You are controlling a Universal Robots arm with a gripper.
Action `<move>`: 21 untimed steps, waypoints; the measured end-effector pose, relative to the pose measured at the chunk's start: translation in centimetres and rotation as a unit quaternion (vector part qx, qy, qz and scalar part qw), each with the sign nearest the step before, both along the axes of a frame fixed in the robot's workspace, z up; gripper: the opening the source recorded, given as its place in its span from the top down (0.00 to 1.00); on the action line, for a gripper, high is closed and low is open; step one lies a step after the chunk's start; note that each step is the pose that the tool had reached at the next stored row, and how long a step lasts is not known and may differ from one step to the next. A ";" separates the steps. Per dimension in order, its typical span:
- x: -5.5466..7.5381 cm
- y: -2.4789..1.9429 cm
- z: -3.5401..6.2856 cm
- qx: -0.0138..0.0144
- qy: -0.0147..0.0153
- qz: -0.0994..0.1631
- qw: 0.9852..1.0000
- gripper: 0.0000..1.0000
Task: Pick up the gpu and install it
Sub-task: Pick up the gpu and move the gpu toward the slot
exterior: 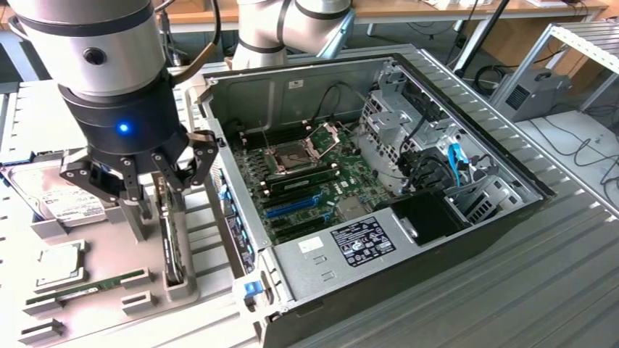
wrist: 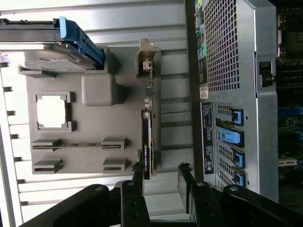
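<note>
The gpu [exterior: 173, 243] stands on its edge in a slot of the grey parts fixture [exterior: 116, 250], to the exterior view's left of the open computer case [exterior: 320, 283]. In the wrist view the gpu [wrist: 147, 137] shows edge-on, a thin dark card whose silver bracket [wrist: 147, 62] is at the far end. My gripper [exterior: 158, 190] hangs just above the card's near end and is open. In the wrist view the gripper [wrist: 161, 172] has one fingertip [wrist: 138, 171] beside the card's end. The card is not gripped.
The case's motherboard [exterior: 309, 181] lies exposed with blue slots [exterior: 290, 206]. On the fixture rest a hard drive [exterior: 48, 192], a CPU [exterior: 58, 262] and a RAM stick [exterior: 87, 288]. The case's rear panel [wrist: 232, 94] runs close along the gpu.
</note>
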State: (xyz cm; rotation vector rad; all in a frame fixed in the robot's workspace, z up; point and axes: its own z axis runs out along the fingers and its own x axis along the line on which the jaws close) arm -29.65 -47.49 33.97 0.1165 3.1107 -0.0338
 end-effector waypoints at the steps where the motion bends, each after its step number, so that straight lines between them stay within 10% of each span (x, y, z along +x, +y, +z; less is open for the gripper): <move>1: 0.0 0.00 -0.05 0.000 0.000 0.000 1.000 0.58; 21: 0.0 0.00 -0.84 0.000 0.000 0.000 1.000 0.58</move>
